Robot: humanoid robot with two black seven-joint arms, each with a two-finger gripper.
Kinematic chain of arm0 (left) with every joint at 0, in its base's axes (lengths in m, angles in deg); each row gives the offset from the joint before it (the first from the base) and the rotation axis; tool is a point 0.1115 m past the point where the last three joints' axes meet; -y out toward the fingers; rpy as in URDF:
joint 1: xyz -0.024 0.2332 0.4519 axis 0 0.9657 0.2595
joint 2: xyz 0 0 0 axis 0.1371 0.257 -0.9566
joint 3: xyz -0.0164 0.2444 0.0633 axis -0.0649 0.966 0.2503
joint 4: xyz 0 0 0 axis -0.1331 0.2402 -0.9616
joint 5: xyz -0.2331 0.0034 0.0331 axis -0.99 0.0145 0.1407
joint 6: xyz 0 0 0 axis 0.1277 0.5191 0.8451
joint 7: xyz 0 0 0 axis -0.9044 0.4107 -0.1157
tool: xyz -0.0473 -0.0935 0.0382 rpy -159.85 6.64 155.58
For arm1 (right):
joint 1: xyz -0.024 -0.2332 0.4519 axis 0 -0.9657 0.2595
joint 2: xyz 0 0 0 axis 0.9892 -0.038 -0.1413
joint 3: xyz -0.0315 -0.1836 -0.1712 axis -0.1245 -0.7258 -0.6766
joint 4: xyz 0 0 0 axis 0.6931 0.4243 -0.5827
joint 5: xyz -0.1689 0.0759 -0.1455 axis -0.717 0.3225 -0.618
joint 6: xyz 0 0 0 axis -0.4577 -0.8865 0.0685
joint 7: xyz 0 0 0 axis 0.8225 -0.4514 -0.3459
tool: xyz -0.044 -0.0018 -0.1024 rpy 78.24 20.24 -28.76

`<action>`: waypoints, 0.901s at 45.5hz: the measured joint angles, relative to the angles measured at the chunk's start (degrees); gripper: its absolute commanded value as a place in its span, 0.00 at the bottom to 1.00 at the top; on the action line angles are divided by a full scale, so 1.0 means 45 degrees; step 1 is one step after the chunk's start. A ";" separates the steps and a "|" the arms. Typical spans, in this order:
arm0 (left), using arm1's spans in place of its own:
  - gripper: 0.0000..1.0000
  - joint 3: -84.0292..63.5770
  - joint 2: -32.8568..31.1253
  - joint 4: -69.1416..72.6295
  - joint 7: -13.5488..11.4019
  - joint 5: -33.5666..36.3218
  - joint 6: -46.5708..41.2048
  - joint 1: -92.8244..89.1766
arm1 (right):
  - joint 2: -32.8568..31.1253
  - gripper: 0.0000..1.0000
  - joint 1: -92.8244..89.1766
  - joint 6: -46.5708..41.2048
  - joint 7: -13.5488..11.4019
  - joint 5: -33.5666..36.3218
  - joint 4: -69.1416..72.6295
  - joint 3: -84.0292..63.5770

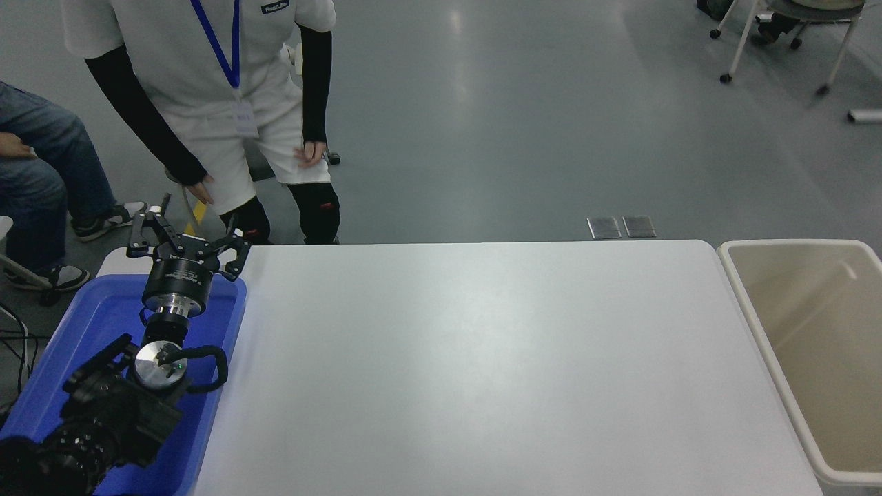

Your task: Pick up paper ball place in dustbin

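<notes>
The beige dustbin [751,331] stands against the white table's right edge; the part of its inside that shows holds nothing. The paper ball is out of view. My left gripper [186,234] is parked at the lower left above the blue tray [76,331], open and empty. My right arm and gripper are out of view.
A person in white [207,83] stands at the table's far left corner, hands hanging near the left gripper. Another person in jeans [41,158] sits at the left edge. The white table [482,365] lies between tray and bin. Chairs stand far back right.
</notes>
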 measured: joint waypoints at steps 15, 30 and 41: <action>0.99 0.0000 0.0010 0.0001 -0.0004 -0.0003 0.0010 -0.0003 | 0.1200 0.00 -0.3197 0.4443 0.0032 0.1749 -0.0247 0.1917; 0.99 0.0001 0.0005 -0.0008 -0.0020 -0.0013 -0.0003 -0.0009 | 0.3613 0.00 -0.5495 0.8239 0.0104 0.2568 -0.2205 0.3296; 0.99 0.0000 0.0010 0.0003 -0.0021 -0.0020 -0.0004 -0.0001 | 0.5394 0.00 -0.6263 0.9806 0.0155 0.2723 -0.3916 0.3594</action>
